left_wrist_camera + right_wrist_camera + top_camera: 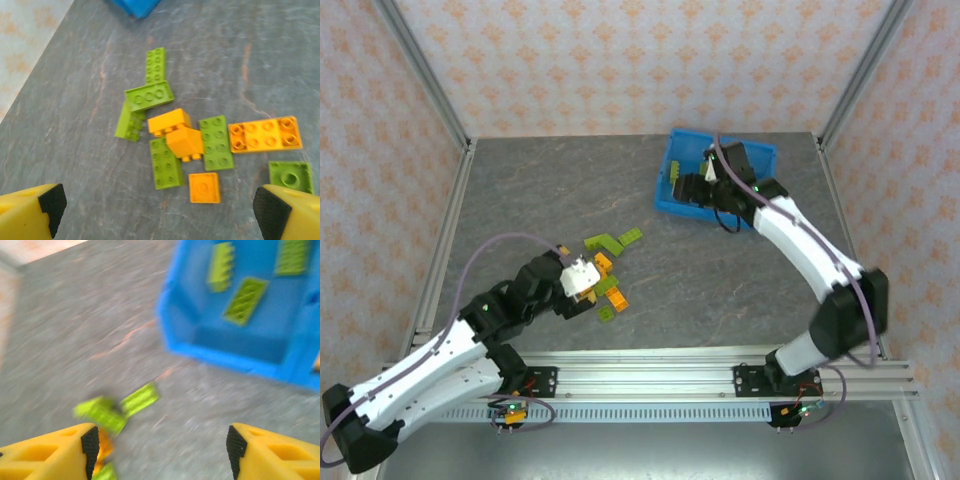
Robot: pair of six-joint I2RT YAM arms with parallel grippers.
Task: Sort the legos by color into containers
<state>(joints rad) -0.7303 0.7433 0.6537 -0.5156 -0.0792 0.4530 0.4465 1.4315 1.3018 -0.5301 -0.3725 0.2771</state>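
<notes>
Blue bin (682, 148) lies lengthwise left-right (slightly skewed).

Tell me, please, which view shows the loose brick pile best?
The left wrist view: the pile lies close and sharp, with each brick's colour and studs plain. The top view shows it small, colours readable but studs not. The right wrist view catches a few green bricks of it, blurred.

Bright, even light — right-wrist motion blur
</notes>
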